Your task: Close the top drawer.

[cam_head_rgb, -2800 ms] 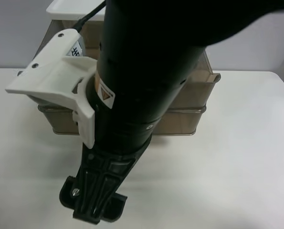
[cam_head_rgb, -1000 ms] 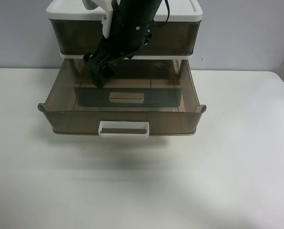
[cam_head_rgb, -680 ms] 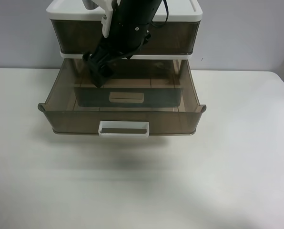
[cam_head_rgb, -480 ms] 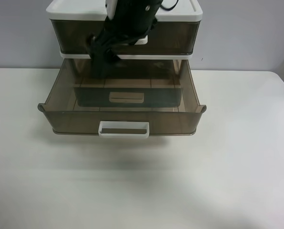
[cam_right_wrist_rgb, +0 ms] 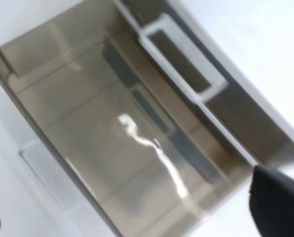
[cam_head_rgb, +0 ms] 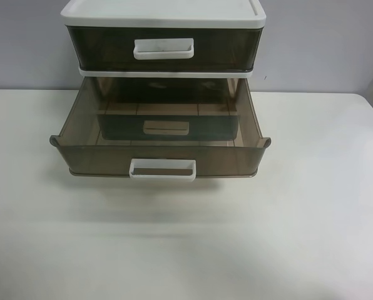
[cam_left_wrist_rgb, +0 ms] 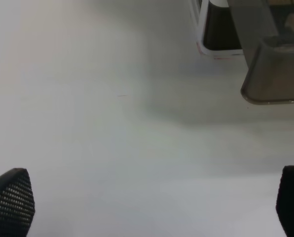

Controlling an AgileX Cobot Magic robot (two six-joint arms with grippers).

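Observation:
The top drawer (cam_head_rgb: 224,47), smoky brown with a scuffed white loop handle (cam_head_rgb: 163,48), sits pushed in flush under the cabinet's white lid (cam_head_rgb: 161,9). Its handle also shows in the right wrist view (cam_right_wrist_rgb: 192,48). No arm shows in the exterior high view. My right gripper (cam_right_wrist_rgb: 134,212) is open and empty, hovering above the pulled-out lower drawer, with both dark fingertips (cam_right_wrist_rgb: 280,202) in view. My left gripper (cam_left_wrist_rgb: 149,202) is open and empty over bare table, its fingertips (cam_left_wrist_rgb: 9,200) far apart, beside the cabinet.
The lower brown drawer (cam_head_rgb: 99,159) with a clean white handle (cam_head_rgb: 163,169) stands pulled far out over the white table (cam_head_rgb: 299,237) and holds nothing. Its corner shows in the left wrist view (cam_left_wrist_rgb: 275,74). A grey wall is behind the cabinet.
The top drawer, pulled out 2.8 s ago, is now in. The black arm that hung over the drawers has lifted out of the exterior view, uncovering the top handle.

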